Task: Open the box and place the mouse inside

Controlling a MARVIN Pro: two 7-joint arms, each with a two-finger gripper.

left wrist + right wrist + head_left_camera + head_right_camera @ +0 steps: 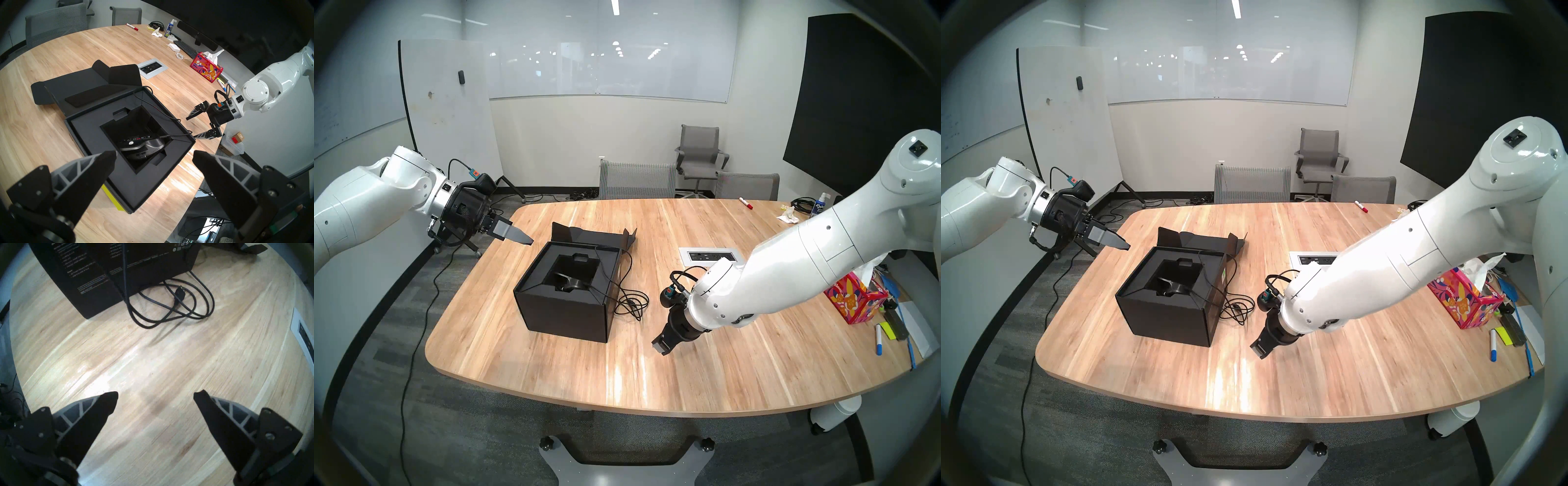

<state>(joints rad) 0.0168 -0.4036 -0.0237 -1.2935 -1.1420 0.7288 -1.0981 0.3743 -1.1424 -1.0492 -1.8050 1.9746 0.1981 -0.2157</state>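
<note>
Both grippers empty, mouse (pixel 142 149) sitting in the open box (pixel 565 305).
My left fingers (pixel 102 169) and right fingers (pixel 105 405) gape wide; next I judge cable (pixel 178 307), at box's three o'clock, needs gathering.

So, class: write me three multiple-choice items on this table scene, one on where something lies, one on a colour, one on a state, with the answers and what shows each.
1. Where is the mouse?
A. on the bare table
B. in the box's foam recess
C. in a gripper

2. What colour is the cap of the marker at the table's far edge?
A. red
B. green
C. black

3. How is the box?
A. taped shut
B. lid open
C. on its side

Answers: 1 B, the left wrist view shows it down in the recess. 2 A, its cap is red. 3 B, the lid lies folded back.
</note>
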